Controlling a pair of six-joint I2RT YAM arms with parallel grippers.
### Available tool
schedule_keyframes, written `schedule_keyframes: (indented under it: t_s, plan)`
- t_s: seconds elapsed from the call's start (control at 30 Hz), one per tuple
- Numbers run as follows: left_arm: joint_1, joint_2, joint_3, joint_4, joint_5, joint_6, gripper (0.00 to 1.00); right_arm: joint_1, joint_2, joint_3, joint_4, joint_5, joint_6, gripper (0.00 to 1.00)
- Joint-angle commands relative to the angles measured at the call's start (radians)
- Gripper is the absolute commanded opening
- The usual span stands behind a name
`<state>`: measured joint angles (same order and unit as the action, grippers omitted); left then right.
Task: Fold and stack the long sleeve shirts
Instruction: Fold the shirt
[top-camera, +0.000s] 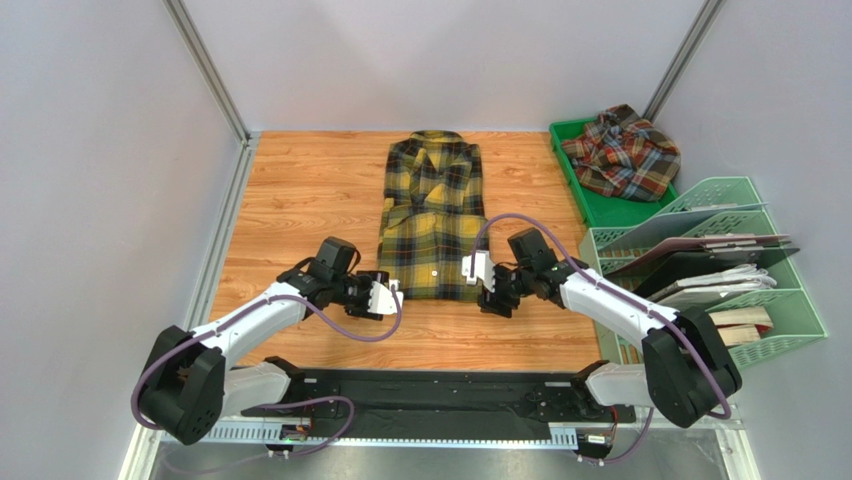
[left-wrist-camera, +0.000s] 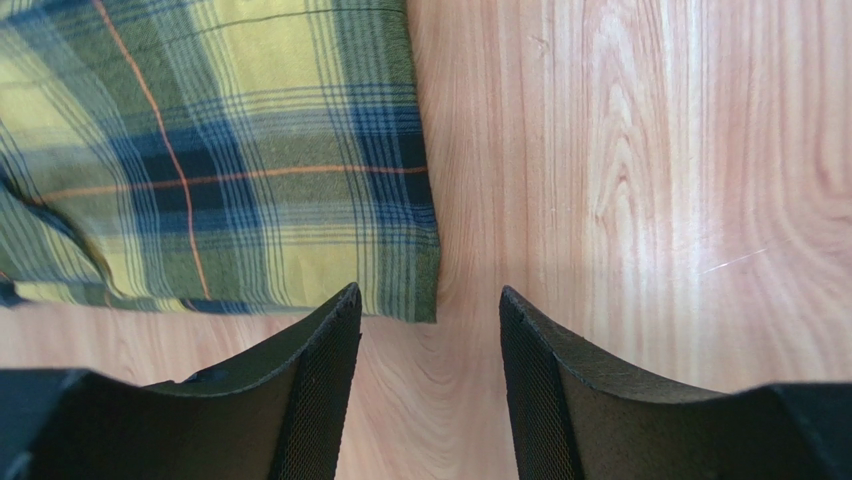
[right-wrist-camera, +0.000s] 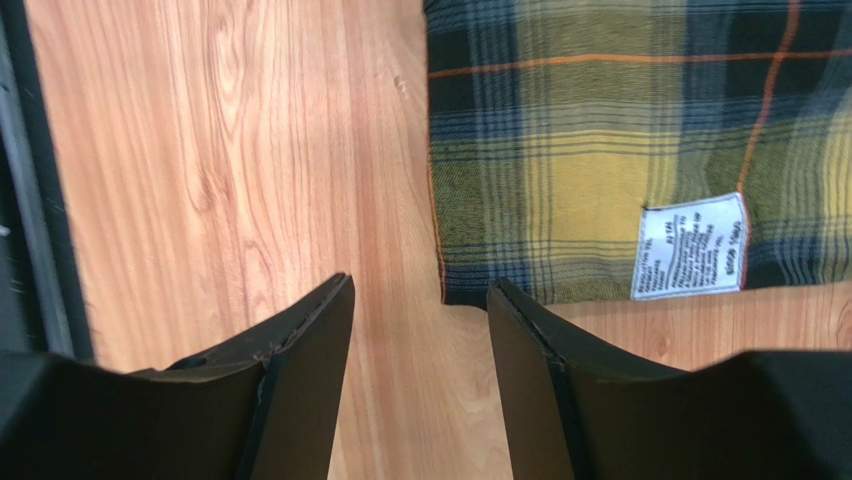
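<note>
Shirts first: your yellow and black shirt (top-camera: 432, 215) lies folded into a long rectangle on the wooden worktop (top-camera: 300, 200), with its collar at the far end and its hem edge toward the arms. The rust-red shirt (top-camera: 622, 152) sits crumpled in the green tray (top-camera: 600, 208) at the far right, well apart from the yellow one.

Your left hand (left-wrist-camera: 430, 300) is low at the near left corner of the folded shirt. Its fingers (left-wrist-camera: 320, 380) stand apart with the cloth's corner showing between the fingertips.

Your right hand (right-wrist-camera: 420, 290) is at the near right corner, likewise open and empty. The shirt's corner reaches the tip of one finger there, but you cannot tell from the wrist view whether they touch. A white care label (right-wrist-camera: 690, 247) shows on the cloth near that corner.

A pale green file rack (top-camera: 720, 270) holding folders stands at the right edge, nearer to you than the tray.
</note>
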<state>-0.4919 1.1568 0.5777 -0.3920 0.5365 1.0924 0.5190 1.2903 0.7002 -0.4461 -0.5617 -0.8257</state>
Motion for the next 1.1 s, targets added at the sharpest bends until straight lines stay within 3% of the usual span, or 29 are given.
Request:
schedule_keyframes:
  t_s: [0.0, 0.17, 0.4, 0.63, 0.73, 0.77, 1.07]
  plan:
    - [-0.042, 0.018, -0.052, 0.126, -0.004, 0.219, 0.59, 0.047, 0.000, -0.076, 0.194, 0.066, -0.194, 0.56]
    - [-0.091, 0.095, -0.061, 0.183, -0.079, 0.248, 0.59, 0.085, 0.069, -0.120, 0.293, 0.126, -0.245, 0.52]
    - [-0.097, 0.190, -0.030, 0.200, -0.156, 0.253, 0.57, 0.102, 0.147, -0.110, 0.291, 0.190, -0.334, 0.40]
    - [-0.097, 0.276, 0.057, 0.133, -0.193, 0.193, 0.30, 0.102, 0.126, -0.120, 0.274, 0.213, -0.343, 0.04]
    - [-0.097, 0.291, 0.082, 0.145, -0.214, 0.152, 0.04, 0.102, 0.118, -0.081, 0.254, 0.221, -0.300, 0.00]
    - [-0.097, 0.290, 0.082, 0.145, -0.216, 0.146, 0.00, 0.102, 0.116, -0.067, 0.241, 0.227, -0.285, 0.00]
    - [-0.097, 0.167, 0.148, -0.011, -0.141, 0.060, 0.00, 0.081, 0.006, 0.041, 0.078, 0.197, -0.171, 0.00]
